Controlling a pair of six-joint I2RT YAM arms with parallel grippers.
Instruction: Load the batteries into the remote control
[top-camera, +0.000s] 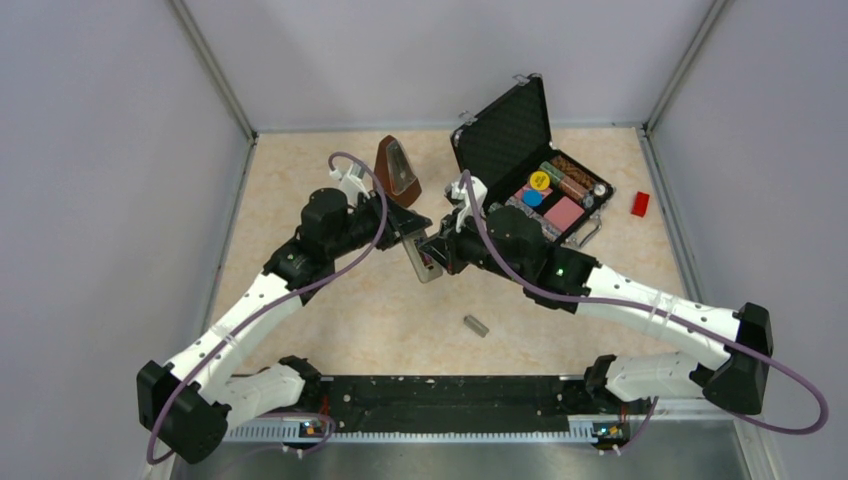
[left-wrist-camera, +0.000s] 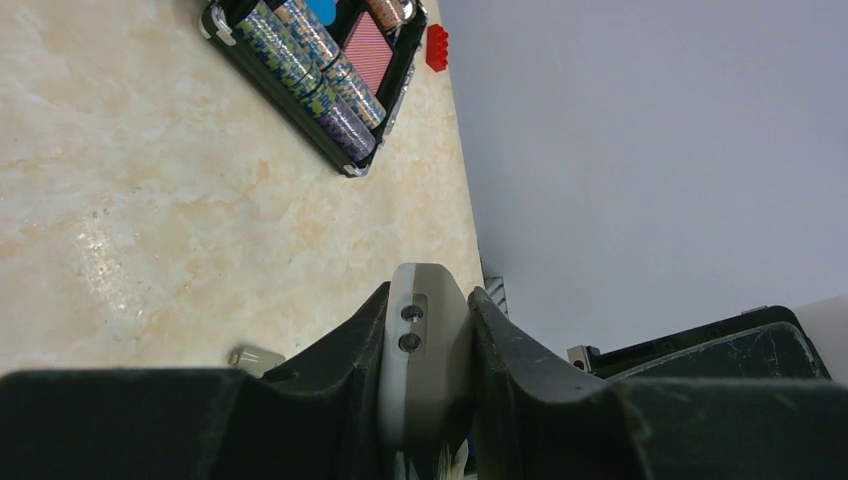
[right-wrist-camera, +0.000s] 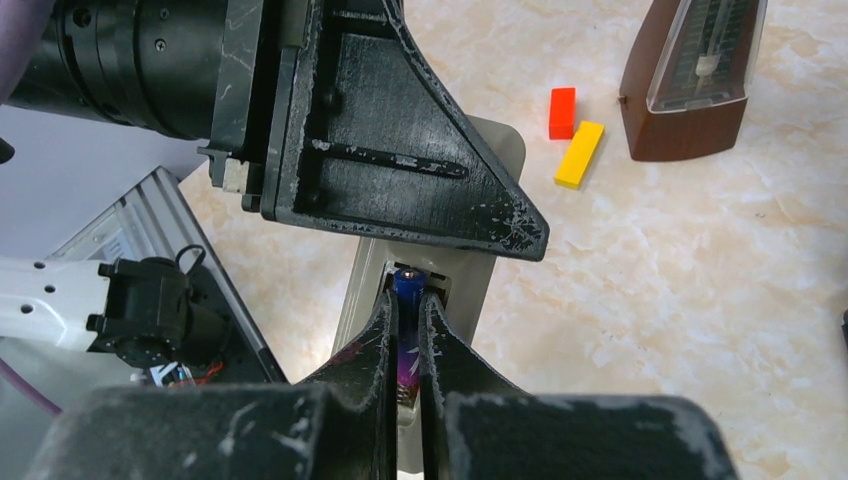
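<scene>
Walls (top-camera: 100, 150) of pale grey around beige marbled table (top-camera: 330, 300). Found left pincer (left-wrist-camera: 428, 295) clamped across remote control (left-wrist-camera: 425, 340), with its lower end cut off from view. Found right pincer (right-wrist-camera: 407, 305) closed on bluish-purple battery (right-wrist-camera: 405, 283) at the remote's open compartment, mostly hidden between the fingers. Noted small grey piece (top-camera: 475, 325) on the table, nearer the arm bases than both pincers; cover or battery, cannot tell.

A robotics lab cell; plain grey walls (top-camera: 100, 150) box in a marbled table (top-camera: 400, 320); two arms (top-camera: 240, 310) bolted to a rail (top-camera: 450, 395).
</scene>
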